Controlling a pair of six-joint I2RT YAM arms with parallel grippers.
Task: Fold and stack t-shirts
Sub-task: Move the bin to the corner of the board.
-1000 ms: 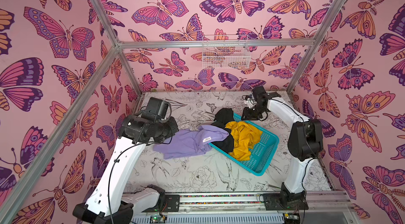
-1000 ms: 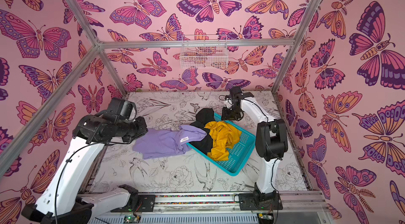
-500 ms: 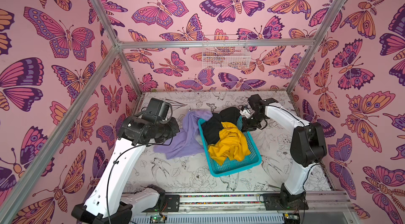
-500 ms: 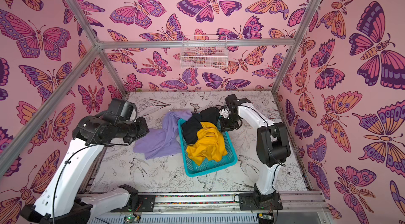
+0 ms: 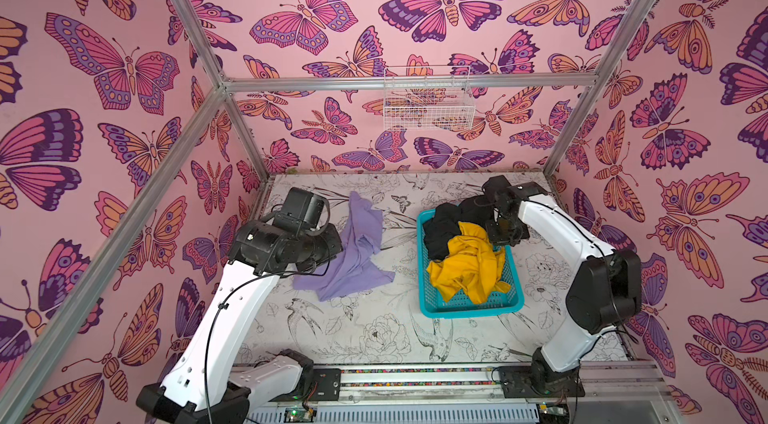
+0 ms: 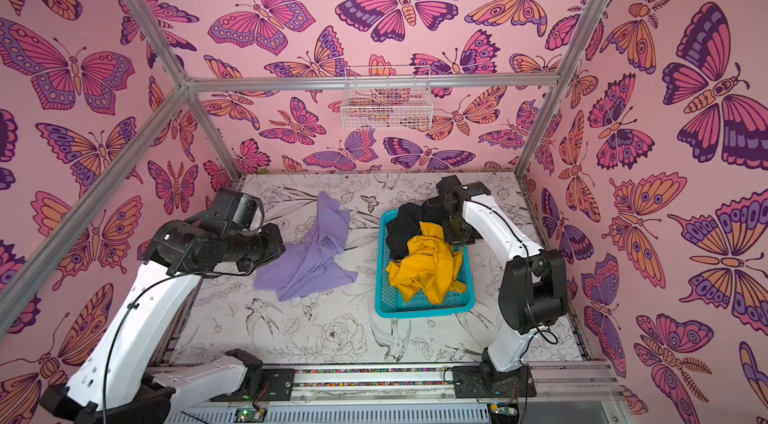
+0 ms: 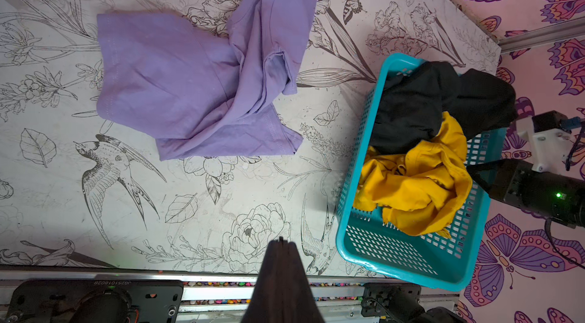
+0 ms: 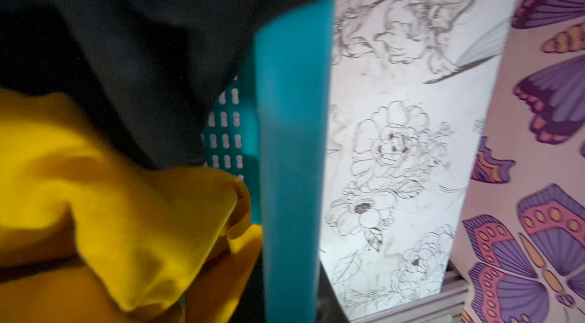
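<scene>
Two cloth shirts, mustard-yellow t-shirt (image 5: 465, 268) and black t-shirt (image 5: 444, 226), fill teal plastic lattice basket (image 5: 469, 312); lavender-purple t-shirt (image 5: 353, 260) lies crumpled on desk (image 5: 374, 339). Left pincer (image 7: 280, 244) together; right pincer (image 5: 500, 240) clamps basket rim: jerking could spill them.

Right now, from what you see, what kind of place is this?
Probably a robot test booth, not a home: two arms bolted to a rail, a metal frame with butterfly-print walls, shirts in a teal basket.
</scene>
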